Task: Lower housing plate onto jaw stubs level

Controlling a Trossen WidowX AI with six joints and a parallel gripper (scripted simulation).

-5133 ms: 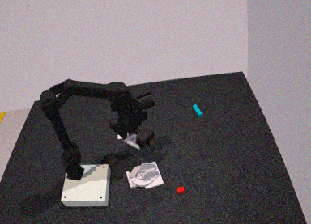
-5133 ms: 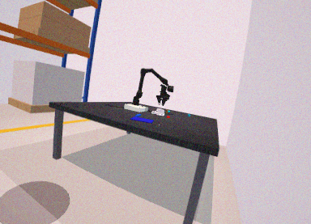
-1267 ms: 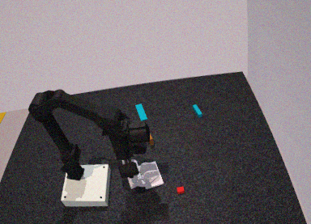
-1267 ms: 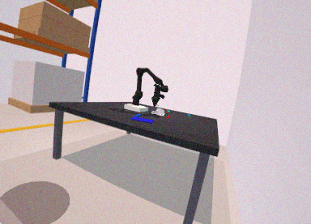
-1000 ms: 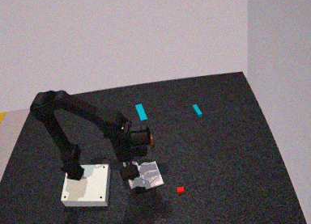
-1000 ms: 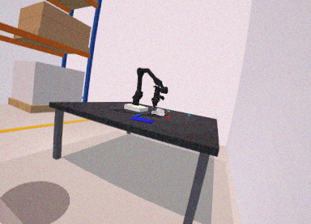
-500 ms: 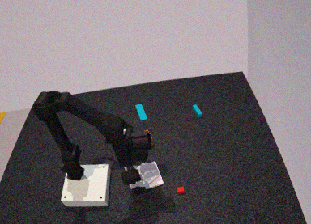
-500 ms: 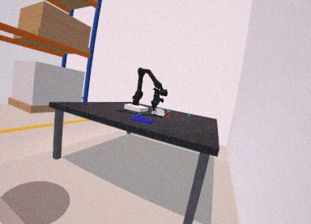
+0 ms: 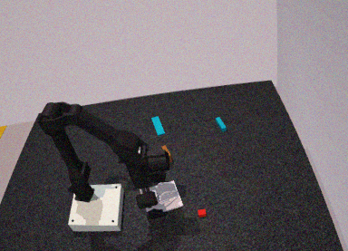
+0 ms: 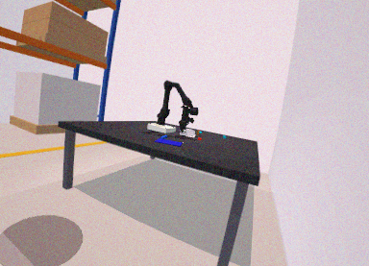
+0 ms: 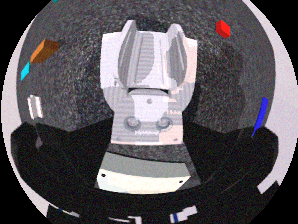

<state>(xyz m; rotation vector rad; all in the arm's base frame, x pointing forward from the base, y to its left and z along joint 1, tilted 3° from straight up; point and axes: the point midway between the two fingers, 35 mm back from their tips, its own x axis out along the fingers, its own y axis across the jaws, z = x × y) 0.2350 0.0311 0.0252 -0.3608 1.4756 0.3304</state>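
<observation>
My gripper (image 9: 145, 189) (image 10: 184, 130) (image 11: 147, 121) is shut on the housing plate (image 11: 150, 107), a pale plate with two round bosses, held by its side edges. It hangs over the near end of the pale base (image 9: 171, 197) (image 11: 108, 56), behind the jaws. The left jaw (image 11: 127, 57) and right jaw (image 11: 176, 57) stand on the base as two upright, roughly parallel fins. The plate covers the stubs and pins in the wrist view, so any gap below it cannot be told.
A red block (image 9: 202, 213) (image 11: 223, 29) lies right of the base. An orange block (image 9: 166, 150) (image 11: 44, 50) and two teal blocks (image 9: 158, 125) (image 9: 220, 123) lie farther back. A blue piece (image 10: 169, 142) (image 11: 261, 116) lies near the front. The arm stands on a white box (image 9: 111, 207) (image 11: 137, 182).
</observation>
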